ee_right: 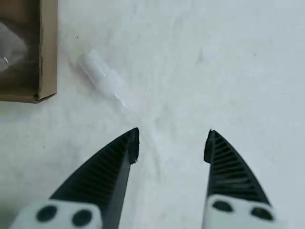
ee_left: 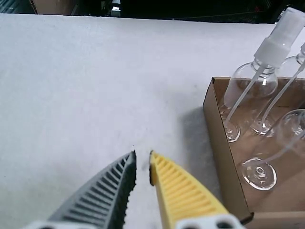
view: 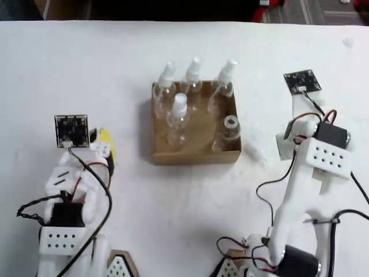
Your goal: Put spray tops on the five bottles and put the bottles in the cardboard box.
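Note:
The cardboard box [view: 196, 154] stands mid-table with five clear bottles upright in it. Four carry white spray tops [view: 180, 103]; the front right bottle [view: 229, 130] has a bare neck. A loose white spray top [ee_right: 101, 76] lies on the table just off the box's corner [ee_right: 46, 57], also seen faintly in the high view [view: 253, 153]. My right gripper [ee_right: 171, 140] hovers open over the table short of that top, nothing between its black fingers. My left gripper [ee_left: 143, 161] sits shut and empty left of the box [ee_left: 220, 143], its yellow finger [view: 107, 143] toward the box.
The white table [view: 86, 63] spreads wide around the box. Both arms' bases and cables [view: 265, 202] take up the near edge. Dark floor lies past the far table edge [view: 184, 21].

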Controlling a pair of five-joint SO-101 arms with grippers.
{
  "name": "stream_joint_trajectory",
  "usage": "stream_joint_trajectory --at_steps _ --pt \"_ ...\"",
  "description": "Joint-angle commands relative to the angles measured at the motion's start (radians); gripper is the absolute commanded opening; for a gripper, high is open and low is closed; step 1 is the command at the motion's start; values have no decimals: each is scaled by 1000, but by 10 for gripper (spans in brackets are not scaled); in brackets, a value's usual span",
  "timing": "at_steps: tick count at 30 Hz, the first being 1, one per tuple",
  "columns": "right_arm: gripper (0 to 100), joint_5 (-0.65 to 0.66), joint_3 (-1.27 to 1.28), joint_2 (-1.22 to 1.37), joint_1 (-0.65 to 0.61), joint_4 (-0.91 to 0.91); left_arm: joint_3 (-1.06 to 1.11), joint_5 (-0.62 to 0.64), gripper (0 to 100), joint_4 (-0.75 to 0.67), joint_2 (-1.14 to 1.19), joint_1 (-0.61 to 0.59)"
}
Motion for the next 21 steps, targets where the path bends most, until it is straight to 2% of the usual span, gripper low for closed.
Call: stream_joint_trajectory --at_steps 1,6,11,14,21 --pt "198 15 -46 51 10 10 -5 0 68 -21 -13 12" --pt "198 25 -26 119 4 8 -5 0 68 -21 -13 12" --pt "198 117 75 127 -88 2 -5 0 68 -23 -13 12" --pt "198 127 94 127 -127 2 -5 0 68 -23 -13 12" --pt "198 127 100 137 -116 -35 -5 0 68 -23 -13 12"
